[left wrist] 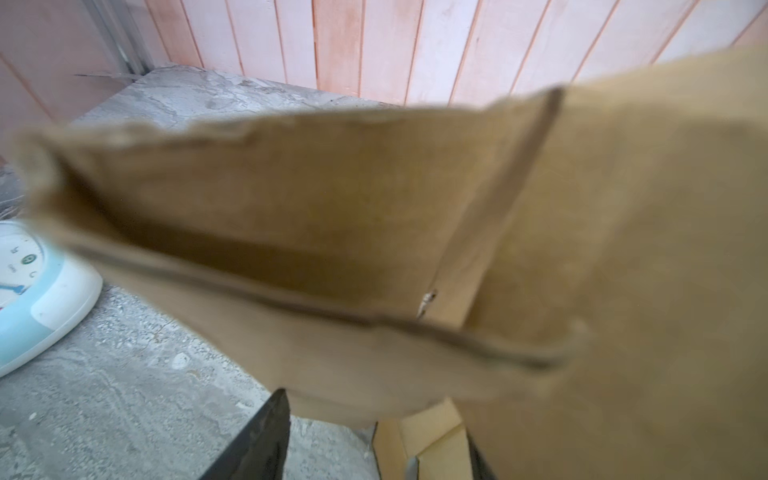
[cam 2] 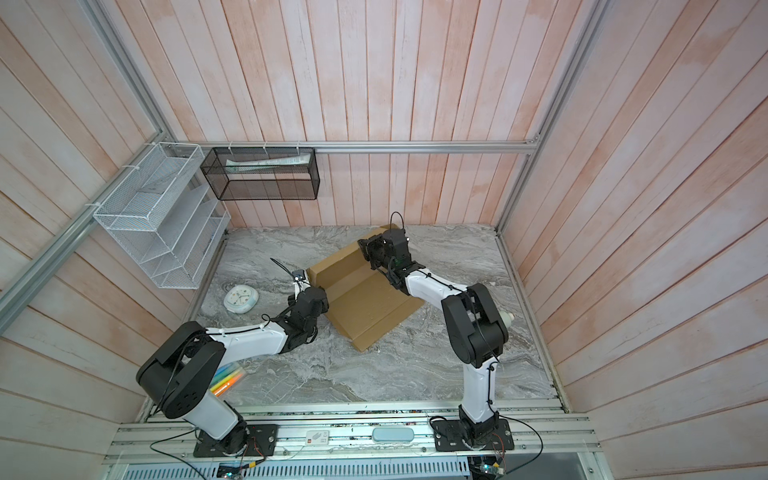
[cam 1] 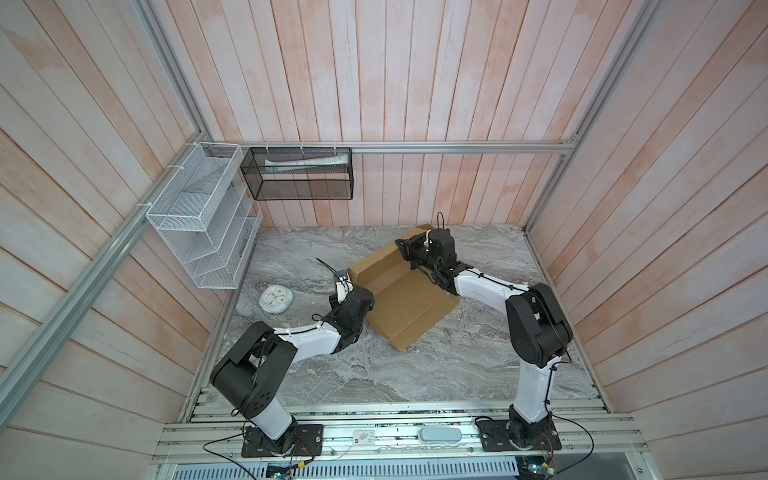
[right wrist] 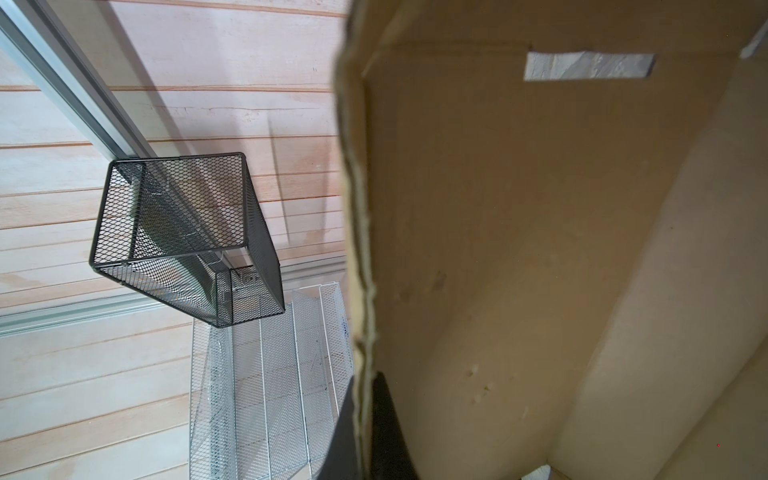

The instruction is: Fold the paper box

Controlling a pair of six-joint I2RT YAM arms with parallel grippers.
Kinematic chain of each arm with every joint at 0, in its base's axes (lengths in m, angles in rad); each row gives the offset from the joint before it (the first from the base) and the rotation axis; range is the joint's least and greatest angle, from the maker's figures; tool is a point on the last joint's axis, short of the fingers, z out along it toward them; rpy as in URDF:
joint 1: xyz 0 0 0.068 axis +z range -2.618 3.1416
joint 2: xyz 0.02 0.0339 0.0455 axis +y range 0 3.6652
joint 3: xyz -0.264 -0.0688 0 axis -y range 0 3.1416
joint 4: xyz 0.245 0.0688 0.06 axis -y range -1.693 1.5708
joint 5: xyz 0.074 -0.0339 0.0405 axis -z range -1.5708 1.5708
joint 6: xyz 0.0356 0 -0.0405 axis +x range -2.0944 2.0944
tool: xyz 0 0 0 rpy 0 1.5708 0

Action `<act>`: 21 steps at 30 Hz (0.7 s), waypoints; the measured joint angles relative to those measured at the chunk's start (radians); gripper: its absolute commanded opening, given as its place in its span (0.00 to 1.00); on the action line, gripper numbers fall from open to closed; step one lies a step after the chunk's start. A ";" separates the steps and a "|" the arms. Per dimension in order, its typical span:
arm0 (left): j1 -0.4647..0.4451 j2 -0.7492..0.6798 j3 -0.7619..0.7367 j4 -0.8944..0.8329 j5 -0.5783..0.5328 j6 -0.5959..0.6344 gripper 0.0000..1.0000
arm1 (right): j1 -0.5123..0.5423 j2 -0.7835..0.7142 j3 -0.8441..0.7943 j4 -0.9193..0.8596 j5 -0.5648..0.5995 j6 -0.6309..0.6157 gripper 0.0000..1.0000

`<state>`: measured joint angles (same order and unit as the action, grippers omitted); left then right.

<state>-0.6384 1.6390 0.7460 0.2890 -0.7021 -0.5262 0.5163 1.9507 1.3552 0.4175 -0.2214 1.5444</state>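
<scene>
Since the brown corrugated cardboard paper box [cam 1: 403, 309] looks light and stiff, right gripper [right wrist: 366, 428] pinches its raised edge; left gripper [left wrist: 365, 451] stands released.

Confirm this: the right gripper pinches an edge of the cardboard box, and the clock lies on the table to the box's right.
One part is wrong: in both top views the clock lies on the table left of the paper box, not right. The right gripper does pinch a box edge.
</scene>
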 measured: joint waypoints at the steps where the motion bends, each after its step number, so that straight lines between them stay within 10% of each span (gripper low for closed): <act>1: -0.003 0.004 0.002 -0.006 -0.015 -0.009 0.67 | 0.000 0.000 0.000 0.000 0.000 0.000 0.00; 21: -0.028 -0.072 -0.031 -0.183 -0.216 -0.166 0.68 | -0.001 0.000 0.002 -0.005 0.001 -0.003 0.00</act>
<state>-0.6666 1.5669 0.7155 0.1062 -0.9180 -0.6926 0.5156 1.9507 1.3567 0.4122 -0.2207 1.5410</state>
